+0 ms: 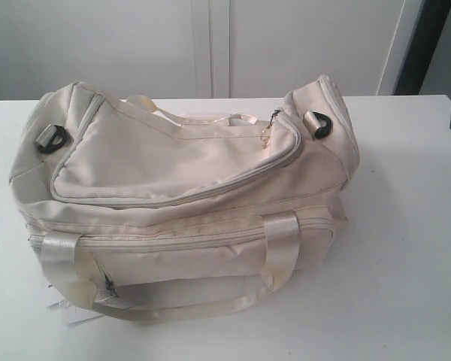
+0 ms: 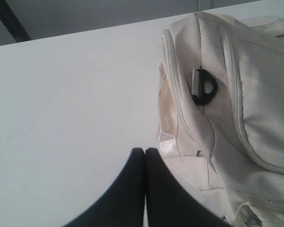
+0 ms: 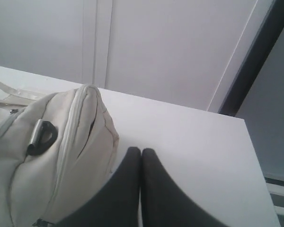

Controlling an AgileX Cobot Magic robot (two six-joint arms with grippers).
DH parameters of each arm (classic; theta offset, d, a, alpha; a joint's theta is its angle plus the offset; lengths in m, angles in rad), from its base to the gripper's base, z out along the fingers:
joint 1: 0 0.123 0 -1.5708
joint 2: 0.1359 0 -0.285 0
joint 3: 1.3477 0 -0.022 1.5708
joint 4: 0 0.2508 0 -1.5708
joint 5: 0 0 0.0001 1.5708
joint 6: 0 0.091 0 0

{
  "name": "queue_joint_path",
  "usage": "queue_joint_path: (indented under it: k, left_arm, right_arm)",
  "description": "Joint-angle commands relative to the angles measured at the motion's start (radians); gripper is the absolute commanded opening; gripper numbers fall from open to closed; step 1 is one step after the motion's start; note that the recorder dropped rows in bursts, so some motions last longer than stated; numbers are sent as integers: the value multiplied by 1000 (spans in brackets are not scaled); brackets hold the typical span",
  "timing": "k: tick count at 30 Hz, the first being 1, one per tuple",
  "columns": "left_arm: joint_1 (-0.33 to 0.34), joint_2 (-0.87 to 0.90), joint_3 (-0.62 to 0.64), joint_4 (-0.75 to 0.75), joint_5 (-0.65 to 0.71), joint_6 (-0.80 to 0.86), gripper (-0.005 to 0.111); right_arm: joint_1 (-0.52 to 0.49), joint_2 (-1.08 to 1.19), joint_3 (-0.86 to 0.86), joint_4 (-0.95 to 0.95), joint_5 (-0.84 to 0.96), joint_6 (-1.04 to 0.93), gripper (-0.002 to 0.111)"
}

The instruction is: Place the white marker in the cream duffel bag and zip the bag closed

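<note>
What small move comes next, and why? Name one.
Probably keep the right gripper shut and draw it back from the gold charm on the cream duffel bag: the top zipper looks closed, no white marker shows, and this shut gripper is nearest that end.

Perhaps a lab: white table (image 1: 406,226), plain panelled wall (image 1: 301,45).

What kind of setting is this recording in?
Probably a robot lab or test bench: a plain white table with a cream duffel bag on it, and blank white wall panels behind.
</note>
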Motion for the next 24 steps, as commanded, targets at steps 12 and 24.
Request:
queue_joint_path:
  k: [12, 24]
  left_arm:
    - [-2, -283, 116, -8, 19, -16, 0]
    - [-2, -337, 138, -4, 57, -30, 0]
  right_arm:
    - [-2, -307, 163, 11, -32, -8, 0]
    - [-2, -334, 171, 9, -15, -8, 0]
